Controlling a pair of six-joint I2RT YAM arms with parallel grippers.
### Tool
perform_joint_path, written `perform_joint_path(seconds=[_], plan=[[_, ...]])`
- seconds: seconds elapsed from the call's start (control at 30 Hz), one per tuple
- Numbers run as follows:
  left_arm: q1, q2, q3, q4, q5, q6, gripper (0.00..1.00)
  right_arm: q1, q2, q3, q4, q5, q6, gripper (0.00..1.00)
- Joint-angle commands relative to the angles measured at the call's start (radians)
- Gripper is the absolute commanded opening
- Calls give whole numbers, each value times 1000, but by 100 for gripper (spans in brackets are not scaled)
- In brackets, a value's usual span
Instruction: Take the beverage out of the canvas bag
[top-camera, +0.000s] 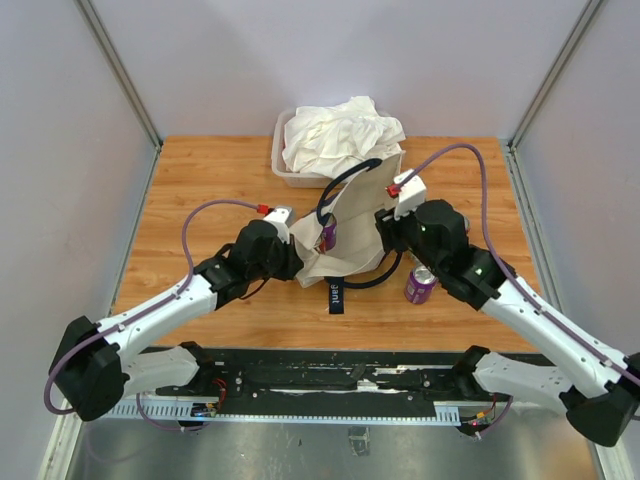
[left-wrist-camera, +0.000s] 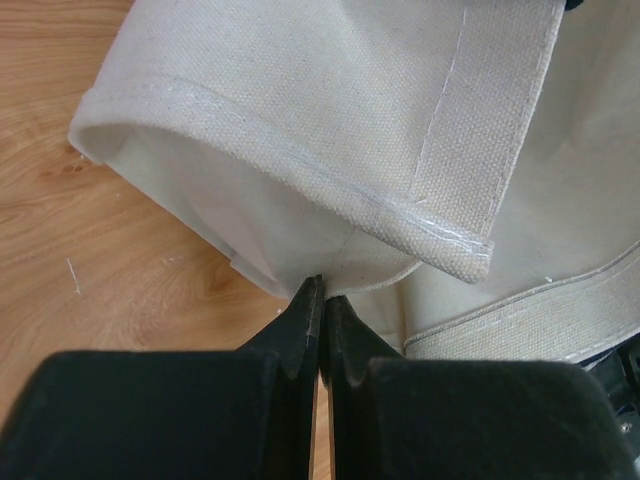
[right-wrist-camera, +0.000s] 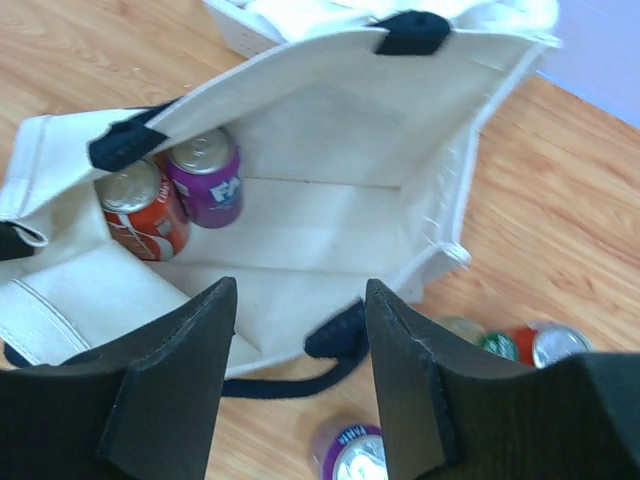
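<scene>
The cream canvas bag (top-camera: 356, 214) lies on its side mid-table with its mouth open toward the right arm. Two beverages rest inside: a purple can (right-wrist-camera: 205, 180) and a red can (right-wrist-camera: 140, 215). From above the purple can (top-camera: 328, 233) and a bit of the red one show. My left gripper (left-wrist-camera: 322, 286) is shut on the bag's (left-wrist-camera: 300, 80) folded lower edge, at the bag's left side (top-camera: 297, 262). My right gripper (right-wrist-camera: 300, 290) hangs open over the bag's (right-wrist-camera: 330, 130) near rim and navy handle (right-wrist-camera: 340, 335), nothing between its fingers. From above it sits at the bag's right side (top-camera: 390, 240).
A purple can (top-camera: 420, 285) stands on the wood right of the bag, under the right gripper (right-wrist-camera: 350, 455). More cans (right-wrist-camera: 530, 345) lie beside it. A clear tub (top-camera: 281, 160) heaped with white cloth (top-camera: 340, 135) sits behind the bag. Grey walls enclose the table.
</scene>
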Motion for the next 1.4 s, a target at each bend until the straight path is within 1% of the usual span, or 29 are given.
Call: perform_joint_path(seconds=[0.0,0.1,0.27,0.37,0.5,0.67,0.93,1.37], plan=[[-4,-9,-23,19,-34,-7,5,13,105,41,92,-159,-65,56],[-4,-19,-30,21,-34,-19,4,11,187,37,135,-174,-34,63],[-4,-45,-45,26,-49,-27,3,-26,312,12,234,-225,27,82],[-4,-50,-48,16,-50,-28,3,-52,386,4,295,-240,55,90],[-4,-57,-59,5,-46,-32,3,-98,472,2,381,-275,130,93],[-4,-61,-79,-1,-46,-35,2,-115,547,21,458,-308,202,97],[-4,-46,-87,0,-39,-36,2,-114,661,113,478,-388,241,97],[-4,-29,-88,5,-36,-24,1,-95,778,185,506,-364,251,98]])
